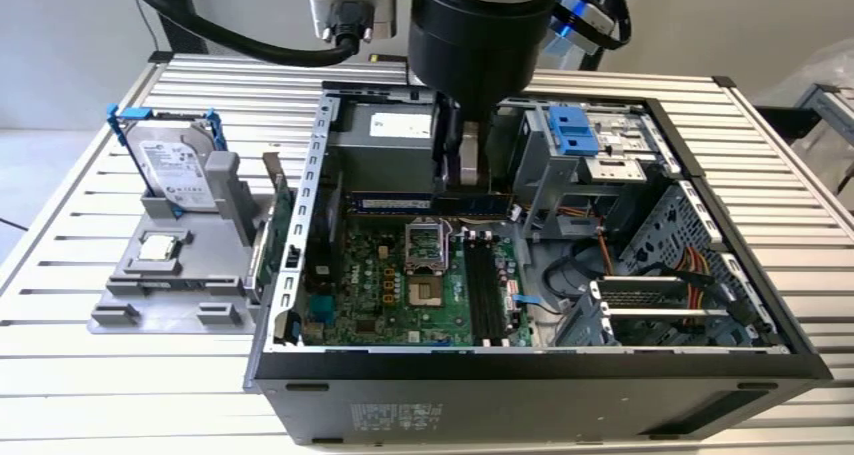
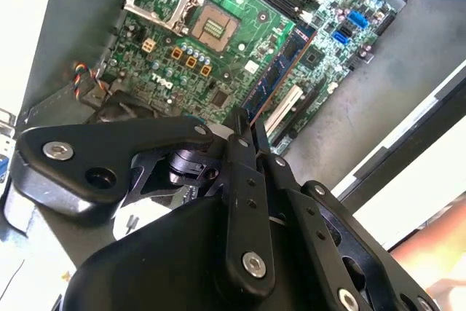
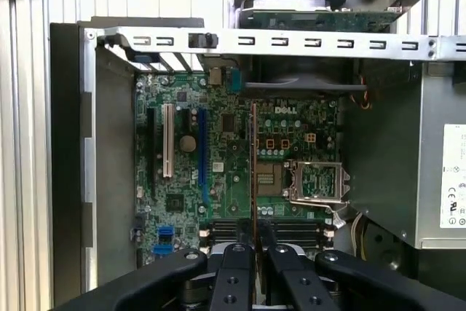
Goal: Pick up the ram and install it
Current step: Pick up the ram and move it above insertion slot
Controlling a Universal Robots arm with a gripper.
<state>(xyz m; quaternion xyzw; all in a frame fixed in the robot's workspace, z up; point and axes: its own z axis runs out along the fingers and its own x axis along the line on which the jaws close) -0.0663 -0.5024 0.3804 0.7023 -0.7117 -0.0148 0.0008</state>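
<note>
The gripper (image 1: 463, 185) stood inside the open computer case (image 1: 534, 373), below the arm (image 1: 474, 35) at the upper centre of the exterior view. Its fingers (image 3: 234, 271) were clamped on the ram (image 1: 400, 203). The ram was held on edge above the far end of the motherboard (image 1: 387, 285), just in front of the power supply (image 1: 380, 135). It lay crosswise to the black memory slots (image 1: 483, 293) and was not seated in any of them. The open processor socket (image 1: 424, 243) lay between the ram and the near edge of the board. At the exterior view's right, a blue drive caddy (image 1: 571, 130) stood close beside the gripper, with orange cables (image 1: 694, 275) at the lower right. At the exterior view's left, outside the case, a grey holder (image 1: 174, 300) rested on the ribbed surface (image 1: 67, 225). It carried the hard drive (image 1: 176, 165) upright in its blue frame and the processor chip (image 1: 160, 245) lying flat. The arm's dark body covered the upper part of the gripper and the rear middle of the case. In the first wrist view the ram (image 3: 253, 165) appeared edge-on as a thin line, so its faces could not be read. In the second wrist view the ram (image 2: 280, 67) showed one blue-green face, with its held end concealed between the fingers. The ram's lower edge was well above the board, not touching it.
</note>
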